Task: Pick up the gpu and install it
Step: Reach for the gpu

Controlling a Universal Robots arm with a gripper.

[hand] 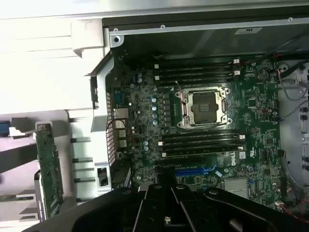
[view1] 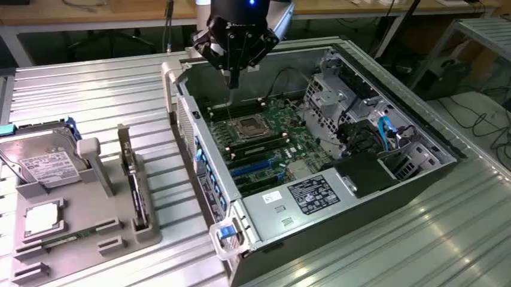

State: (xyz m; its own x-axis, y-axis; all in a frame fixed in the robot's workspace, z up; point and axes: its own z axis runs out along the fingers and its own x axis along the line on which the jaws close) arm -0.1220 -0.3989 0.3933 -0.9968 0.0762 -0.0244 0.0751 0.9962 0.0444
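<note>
The gripper (view1: 233, 84) hangs over the open computer case (view1: 359, 239), near the top middle of the exterior view. Its two black fingers are pressed close together and hold nothing. It is above the back part of the green motherboard (view1: 271, 143), close to the case's tall side wall.

The gpu (view1: 137, 194) is well apart from the gripper, on the exterior view's left. It stands on its thin edge in a slot of the grey holder (view1: 88, 203). From that side it looks like a dark thin strip. In the wrist view its green face (hand: 48, 169) shows, with tiny parts that are hard to make out.

The same holder has a silver hard drive (view1: 44, 164) with a white label, and a narrow green memory stick (view1: 68, 239) lying flat.

Inside the case a square metal socket (view1: 249, 125) sits between long black slots. Blue cables (view1: 385, 134) curl beside grey metal cages. The table (view1: 96, 95) is shiny metal with long ridges.
</note>
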